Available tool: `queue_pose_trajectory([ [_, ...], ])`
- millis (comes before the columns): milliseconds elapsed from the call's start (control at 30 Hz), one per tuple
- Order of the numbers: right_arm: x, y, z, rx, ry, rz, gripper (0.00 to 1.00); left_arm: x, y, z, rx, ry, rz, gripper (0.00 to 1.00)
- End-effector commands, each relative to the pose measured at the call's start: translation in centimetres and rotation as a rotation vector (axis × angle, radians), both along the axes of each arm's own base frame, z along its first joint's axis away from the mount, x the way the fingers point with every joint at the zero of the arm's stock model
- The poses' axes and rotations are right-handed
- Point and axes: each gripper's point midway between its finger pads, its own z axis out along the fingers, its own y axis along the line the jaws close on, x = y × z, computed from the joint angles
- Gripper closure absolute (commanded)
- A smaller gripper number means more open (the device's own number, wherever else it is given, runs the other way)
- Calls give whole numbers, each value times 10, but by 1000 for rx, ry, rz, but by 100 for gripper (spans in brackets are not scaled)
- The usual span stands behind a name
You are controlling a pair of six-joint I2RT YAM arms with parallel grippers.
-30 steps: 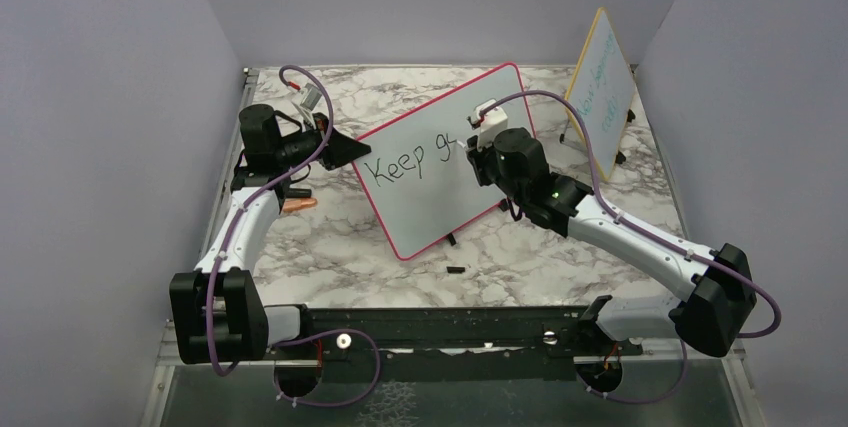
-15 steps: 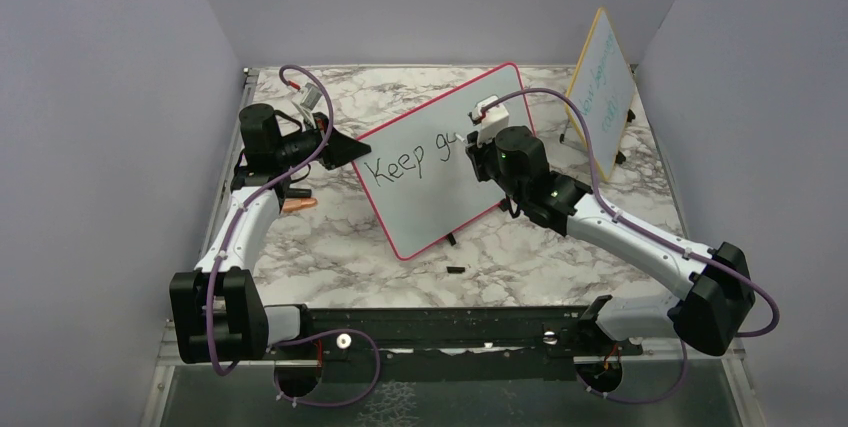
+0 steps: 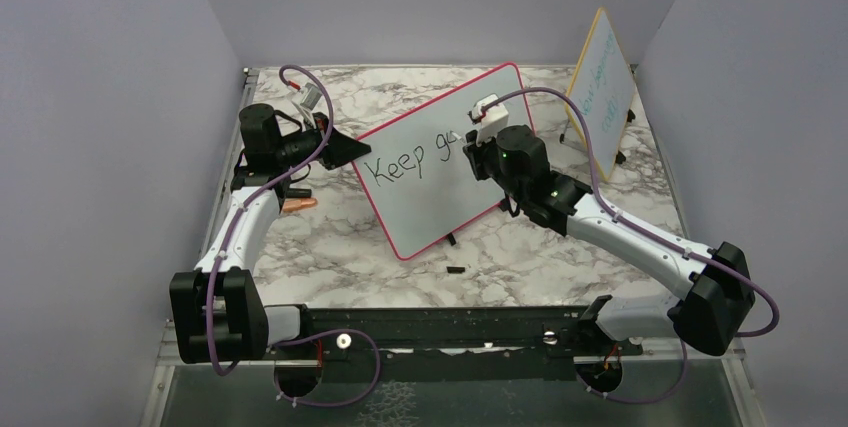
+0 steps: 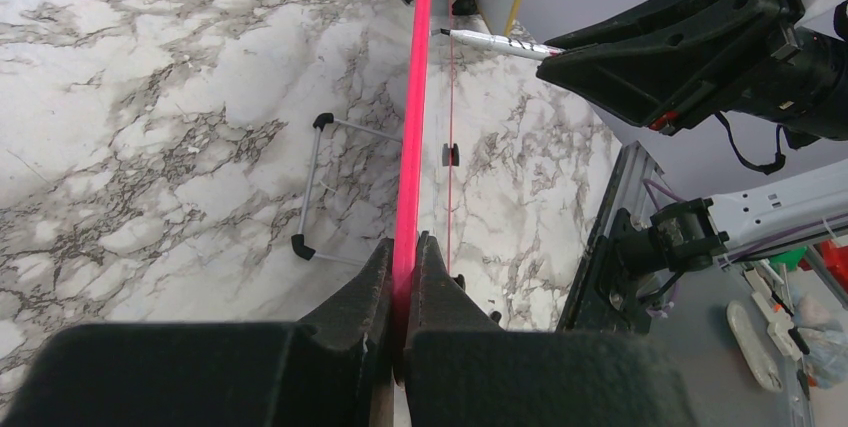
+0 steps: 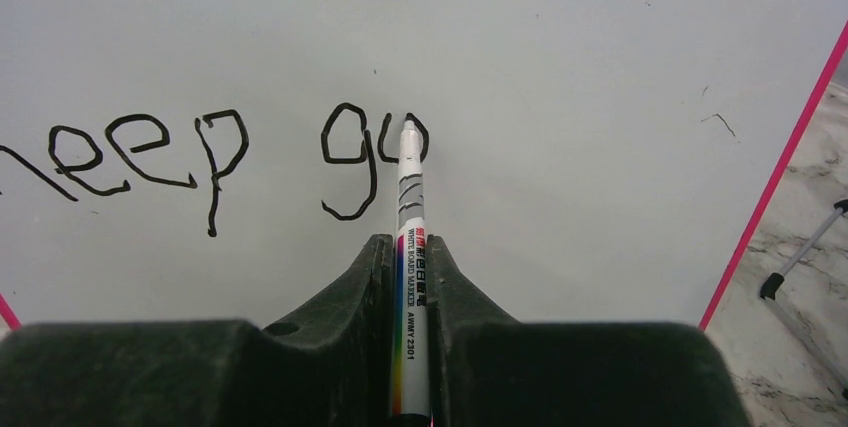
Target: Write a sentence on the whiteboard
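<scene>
- The right tool (image 5: 408, 244) is clamped on a slim white whiteboard marker (image 5: 409, 182) with a rainbow-striped label. The marker's tip touches the board at the top of an "o".
- Risk 1: a long stretch of barrel sticks out past the jaws. A hard press could tilt the marker or slide it back, and the stroke would thin or break.
- The sentence (image 5: 214, 177), in black handwriting, reads "Keep go" so far, in 1 line across the upper part of the board. Most of it looks unwritten.
- Risk 2: the tool's body sits just below those letters. A low pass for line 2 could smear ink that may not be dry.
- The large rectangular white whiteboard (image 3: 420, 202) with a thin pink-red frame stands propped at a slant on the marbled bench (image 3: 330, 247), between the 2 arms.
- The left tool (image 4: 405, 247) is pinched together on the frame's left edge, which is a narrow hold.
- Risk 3: writing pressure far from that hold could twist the board in the jaws or skate its feet, skewing the letters.
- A smaller yellow-framed board (image 3: 600, 82) with teal writing stands near the whiteboard's right corner. A wide swing of the right arm could knock it.
</scene>
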Motion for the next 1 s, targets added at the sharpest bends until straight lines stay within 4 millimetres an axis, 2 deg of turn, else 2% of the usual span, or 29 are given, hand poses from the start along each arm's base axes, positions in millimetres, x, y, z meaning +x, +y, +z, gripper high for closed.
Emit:
queue_pose_trajectory([
  [0, 3, 9, 19, 56, -42, 30, 100, 2, -1, -24, 53, 27, 5, 100],
  [667, -11, 6, 9, 13, 9, 79, 100, 3, -1, -25, 53, 30, 9, 100],
  [800, -10, -2, 14, 13, -12, 48, 100, 2, -1, -24, 53, 30, 9, 100],
  [967, -2, -23, 19, -3, -46, -39, 99, 2, -1, -24, 53, 31, 11, 100],
])
